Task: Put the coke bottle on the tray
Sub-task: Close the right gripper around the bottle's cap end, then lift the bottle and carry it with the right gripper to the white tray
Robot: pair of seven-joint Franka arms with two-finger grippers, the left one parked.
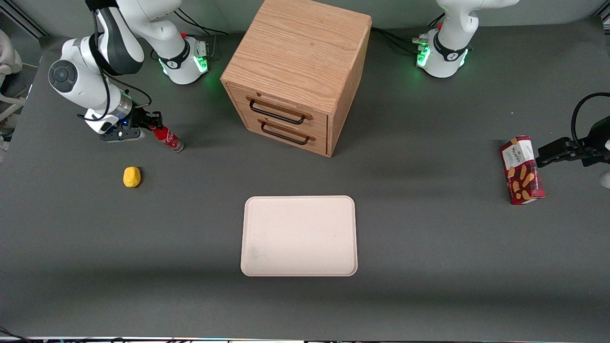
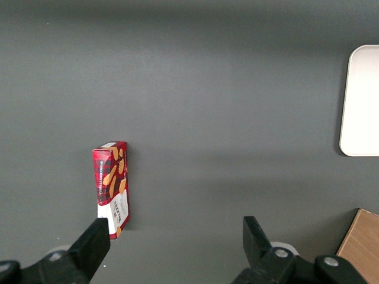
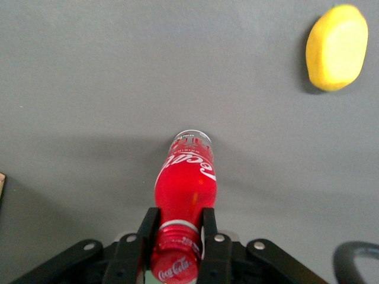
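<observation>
The coke bottle (image 1: 167, 138) is a small red bottle with a red cap, tilted, its clear base on or just above the table at the working arm's end. My right gripper (image 1: 153, 125) is shut on the bottle's neck just below the cap. In the right wrist view the two black fingers (image 3: 147, 228) press both sides of the neck of the bottle (image 3: 185, 177), with the gripper (image 3: 177, 225) around it. The pale pinkish-beige tray (image 1: 299, 236) lies flat and bare, nearer the front camera, in front of the drawer cabinet.
A yellow lemon-like object (image 1: 132, 176) lies near the bottle, nearer the front camera; it also shows in the right wrist view (image 3: 336, 47). A wooden two-drawer cabinet (image 1: 298, 74) stands at the table's middle. A red biscuit box (image 1: 522, 170) lies toward the parked arm's end.
</observation>
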